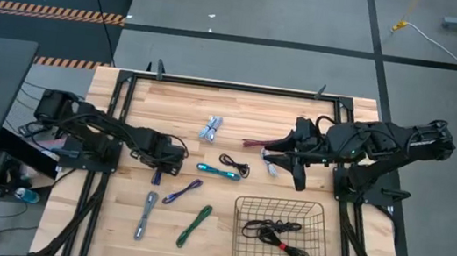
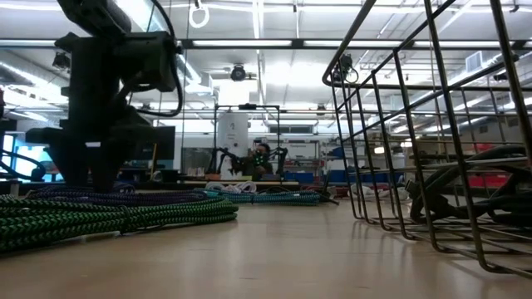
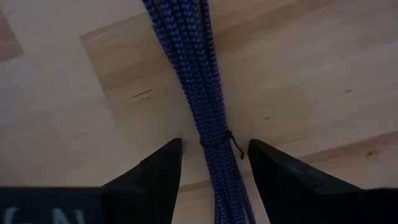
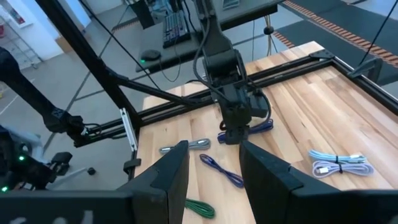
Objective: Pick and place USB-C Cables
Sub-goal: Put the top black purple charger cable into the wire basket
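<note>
My left gripper point(image 1: 157, 169) is down at the table, open. Its fingers stand on either side of a dark blue braided cable bundle point(image 3: 199, 81) near its tie, with a gap on each side point(image 3: 214, 146). The right gripper point(image 4: 214, 149) is open and holds nothing. It hovers right of the table's middle point(image 1: 283, 153), near a red cable point(image 1: 257, 142) and a white one point(image 1: 270, 164). Lying flat on the wood are silver-blue point(image 1: 211, 128), black point(image 1: 232, 164), teal point(image 1: 218, 172), purple point(image 1: 182, 194), grey point(image 1: 146, 214) and green point(image 1: 194, 225) bundles.
A gold wire-mesh basket point(image 1: 236, 235) sits at the near right of the table, with black and red cables point(image 1: 280, 237) inside. In the low view the green bundle point(image 2: 116, 212) lies in front and the basket wall point(image 2: 391, 124) stands at the right. A dark frame rims the table.
</note>
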### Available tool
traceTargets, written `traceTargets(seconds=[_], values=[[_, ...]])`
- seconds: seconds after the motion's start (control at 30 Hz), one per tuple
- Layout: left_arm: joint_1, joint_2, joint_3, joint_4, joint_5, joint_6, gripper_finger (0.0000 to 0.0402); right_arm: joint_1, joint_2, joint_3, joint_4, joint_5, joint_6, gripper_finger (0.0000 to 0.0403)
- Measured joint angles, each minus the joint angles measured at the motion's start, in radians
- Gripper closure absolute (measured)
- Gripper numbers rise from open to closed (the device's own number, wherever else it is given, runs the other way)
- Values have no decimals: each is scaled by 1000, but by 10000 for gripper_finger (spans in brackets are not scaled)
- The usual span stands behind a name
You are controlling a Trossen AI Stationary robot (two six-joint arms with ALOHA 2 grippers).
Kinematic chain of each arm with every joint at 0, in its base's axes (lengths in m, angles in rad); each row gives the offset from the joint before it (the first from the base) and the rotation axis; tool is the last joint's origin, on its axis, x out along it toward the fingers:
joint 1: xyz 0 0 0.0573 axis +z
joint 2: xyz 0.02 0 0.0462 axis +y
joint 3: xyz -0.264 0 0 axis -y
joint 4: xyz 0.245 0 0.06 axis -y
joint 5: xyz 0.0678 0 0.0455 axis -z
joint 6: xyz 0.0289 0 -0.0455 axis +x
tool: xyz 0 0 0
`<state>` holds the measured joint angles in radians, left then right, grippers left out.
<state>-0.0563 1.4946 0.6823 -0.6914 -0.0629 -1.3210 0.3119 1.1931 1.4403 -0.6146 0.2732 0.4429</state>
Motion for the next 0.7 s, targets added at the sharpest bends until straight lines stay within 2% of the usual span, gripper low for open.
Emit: traceTargets(seconds=[0.17, 0.3, 0.4, 0.53, 0.7], values=[[0, 13, 0, 8, 0, 6, 219, 0, 0, 0, 1, -6, -1, 255], [0, 13, -1, 15, 4, 11, 252, 0, 0, 0, 1, -7, -1, 255], [0, 14, -1, 27, 8, 24, 294, 0, 0, 0, 0, -7, -1, 255], [0, 14, -2, 46, 9, 77, 374, 0, 0, 0, 0, -8, -1, 256], [0, 4, 7, 44, 9, 120, 379, 0, 0, 0, -2, -14, -7, 263]])
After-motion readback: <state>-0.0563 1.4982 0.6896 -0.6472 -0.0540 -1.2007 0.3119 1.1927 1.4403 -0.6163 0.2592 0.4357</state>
